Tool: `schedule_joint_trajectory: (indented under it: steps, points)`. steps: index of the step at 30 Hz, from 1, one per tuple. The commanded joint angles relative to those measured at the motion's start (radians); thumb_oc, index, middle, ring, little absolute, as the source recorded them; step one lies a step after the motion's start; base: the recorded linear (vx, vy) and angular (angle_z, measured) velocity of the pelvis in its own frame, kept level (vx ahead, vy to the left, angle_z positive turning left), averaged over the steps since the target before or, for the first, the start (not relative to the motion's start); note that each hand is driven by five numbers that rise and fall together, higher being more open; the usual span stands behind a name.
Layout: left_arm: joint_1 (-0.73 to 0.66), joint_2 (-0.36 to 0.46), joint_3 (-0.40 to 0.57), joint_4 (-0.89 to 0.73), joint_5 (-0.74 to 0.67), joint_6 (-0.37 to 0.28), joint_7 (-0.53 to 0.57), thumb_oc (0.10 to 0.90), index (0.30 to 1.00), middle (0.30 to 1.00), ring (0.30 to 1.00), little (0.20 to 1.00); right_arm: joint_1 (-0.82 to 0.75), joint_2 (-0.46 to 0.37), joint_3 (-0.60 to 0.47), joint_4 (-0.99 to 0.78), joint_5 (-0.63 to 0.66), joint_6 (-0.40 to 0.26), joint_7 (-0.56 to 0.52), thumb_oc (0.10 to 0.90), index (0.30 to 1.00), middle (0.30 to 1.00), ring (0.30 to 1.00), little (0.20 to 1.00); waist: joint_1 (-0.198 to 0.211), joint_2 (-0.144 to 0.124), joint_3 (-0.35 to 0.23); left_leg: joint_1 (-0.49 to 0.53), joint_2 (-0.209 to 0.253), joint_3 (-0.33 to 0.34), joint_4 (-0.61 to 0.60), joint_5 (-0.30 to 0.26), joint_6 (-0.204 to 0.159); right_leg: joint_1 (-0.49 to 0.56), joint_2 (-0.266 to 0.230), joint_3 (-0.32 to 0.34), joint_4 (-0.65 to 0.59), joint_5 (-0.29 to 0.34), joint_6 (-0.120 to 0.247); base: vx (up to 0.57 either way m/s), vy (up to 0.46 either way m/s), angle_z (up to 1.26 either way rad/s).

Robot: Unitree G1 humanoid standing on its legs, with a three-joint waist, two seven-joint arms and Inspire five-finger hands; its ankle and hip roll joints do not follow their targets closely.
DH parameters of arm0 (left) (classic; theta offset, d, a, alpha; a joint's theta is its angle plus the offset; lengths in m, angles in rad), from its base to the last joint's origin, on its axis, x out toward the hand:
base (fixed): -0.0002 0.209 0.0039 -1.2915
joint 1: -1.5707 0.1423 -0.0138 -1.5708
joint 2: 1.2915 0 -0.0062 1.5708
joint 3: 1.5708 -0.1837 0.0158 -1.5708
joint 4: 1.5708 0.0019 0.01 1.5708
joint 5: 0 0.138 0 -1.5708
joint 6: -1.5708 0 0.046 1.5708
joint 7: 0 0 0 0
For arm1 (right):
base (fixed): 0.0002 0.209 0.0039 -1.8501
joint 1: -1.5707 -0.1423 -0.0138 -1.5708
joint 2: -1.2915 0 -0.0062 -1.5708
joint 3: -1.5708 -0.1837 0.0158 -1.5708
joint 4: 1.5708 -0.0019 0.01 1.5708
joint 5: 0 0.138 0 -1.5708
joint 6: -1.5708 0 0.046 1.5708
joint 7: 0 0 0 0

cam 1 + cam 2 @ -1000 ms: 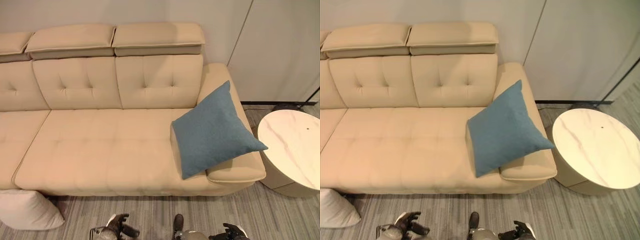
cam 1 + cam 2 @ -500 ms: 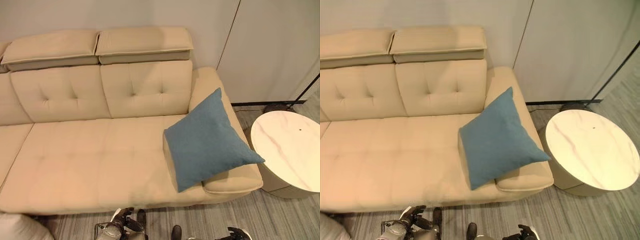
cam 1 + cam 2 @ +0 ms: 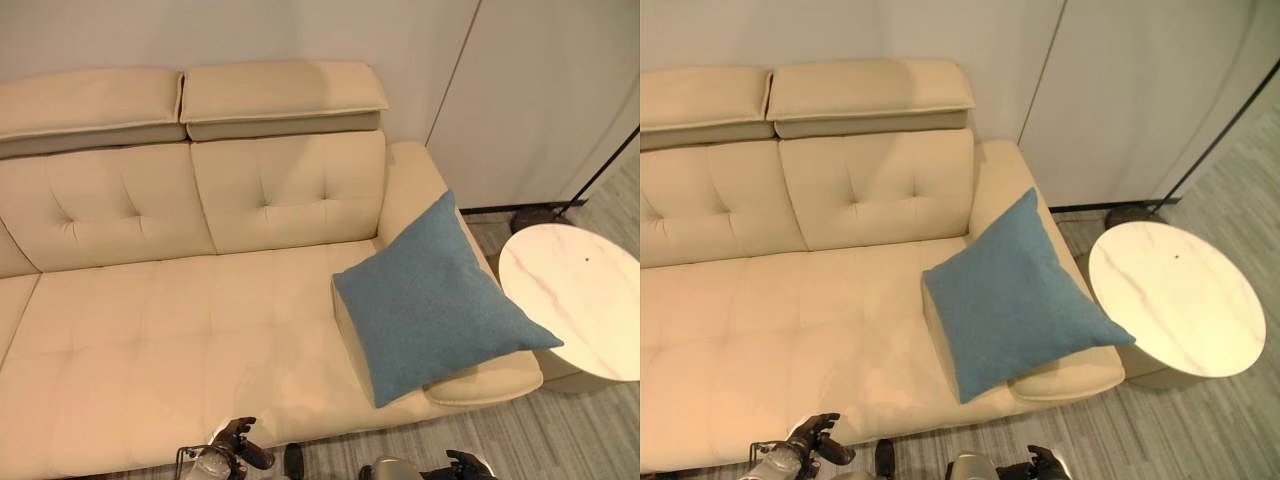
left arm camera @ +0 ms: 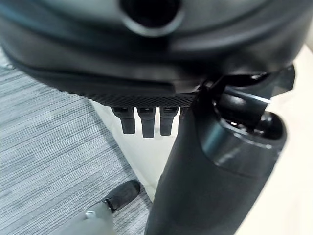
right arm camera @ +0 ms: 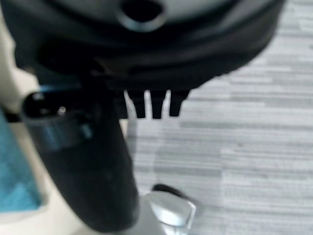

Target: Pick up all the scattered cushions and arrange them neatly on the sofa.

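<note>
Both robot hands, left (image 3: 238, 452) and right (image 3: 1040, 463), hang low, relaxed and empty.

A cushion (image 3: 437, 290) leans on the right armrest of the sofa (image 3: 170, 330), with a round table (image 3: 580, 300) beside it.

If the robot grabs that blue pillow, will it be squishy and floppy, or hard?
Probably squishy: the blue cushion looks plump, with a woven cloth cover and soft pointed corners. It likely weighs little for its bulk. It leans on the sofa's armrest with one corner past the edge, so a push might tip or slide it off.
</note>
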Motion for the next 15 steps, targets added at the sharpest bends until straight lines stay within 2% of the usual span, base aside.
schedule_joint_trajectory:
  steps: [1,9,15]
  points:
    - [0.000,-0.005,0.015,-0.008,-0.014,-0.035,0.019,0.800,0.900,0.900,0.900,0.900,-0.001,-0.044,0.014,-0.014,0.004,-0.028,-0.017,0.800,0.900,0.900,0.900,0.900,0.002,0.013,-0.023,-0.060,-0.041,-0.029,0.079,-0.103,-0.027,0.095,-0.003,-0.015,-0.234,0.149,0.023,0.08,-0.055,-0.01]
    - [-0.012,0.004,0.025,-0.091,-0.075,-0.069,0.058,0.800,0.900,0.900,0.900,0.900,0.009,-0.053,-0.028,-0.109,0.079,-0.073,-0.057,0.800,0.900,0.900,0.900,0.900,-0.008,0.017,-0.064,-0.023,-0.035,-0.013,0.034,-0.102,-0.039,0.165,0.026,-0.001,-0.349,0.172,0.019,0.08,-0.022,0.00]
    - [0.053,0.063,0.055,-0.420,-0.145,-0.111,0.081,0.800,0.900,0.900,0.900,0.900,0.145,-0.094,-0.087,-0.534,0.054,-0.105,-0.060,0.800,0.900,0.900,0.900,0.900,-0.038,0.028,-0.072,0.015,-0.028,0.017,-0.002,-0.108,-0.039,0.197,0.035,0.035,-0.408,0.190,0.031,0.05,0.030,-0.16]
